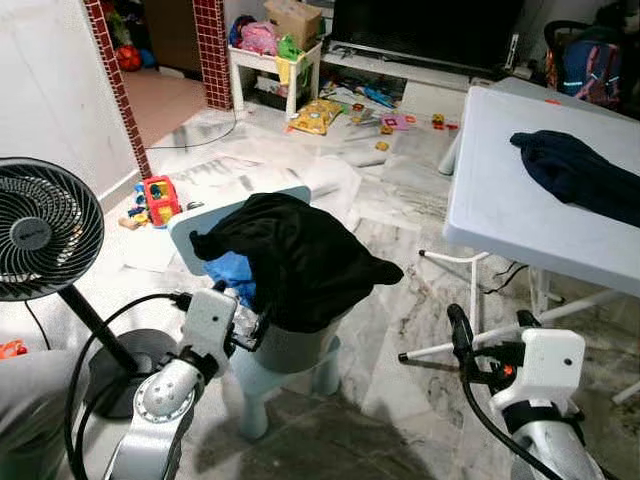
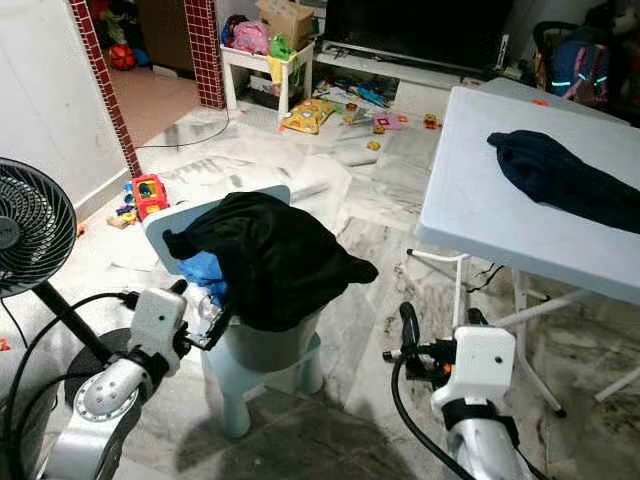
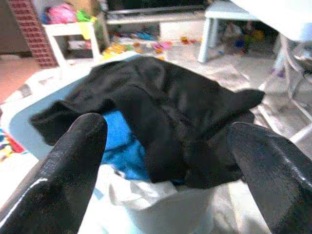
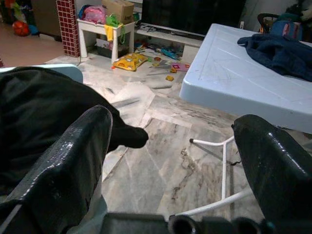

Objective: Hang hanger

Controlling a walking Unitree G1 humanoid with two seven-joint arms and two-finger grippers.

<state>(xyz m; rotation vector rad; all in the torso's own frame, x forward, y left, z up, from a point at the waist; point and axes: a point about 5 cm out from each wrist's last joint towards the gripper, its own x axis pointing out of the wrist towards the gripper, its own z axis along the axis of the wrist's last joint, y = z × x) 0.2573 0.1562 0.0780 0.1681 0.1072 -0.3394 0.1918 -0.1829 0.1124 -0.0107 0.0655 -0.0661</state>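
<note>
Before me, crumpled black cloth [image 1: 295, 258] drapes a smooth grey bucket [image 1: 290, 350]; my left end effector [image 3: 175, 161] and right end effector [image 4: 175, 161] both gape, empty

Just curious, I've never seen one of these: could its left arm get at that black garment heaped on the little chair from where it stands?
Probably yes. The left pincer is open, right beside the black garment, with nothing between them.

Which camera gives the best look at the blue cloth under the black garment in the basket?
The left wrist view: the blue cloth sits close, between the open left claw fingers, beneath the black garment. Both eye views show a small blue patch at the basket edge; the right wrist view catches the garment, not the cloth.
</note>
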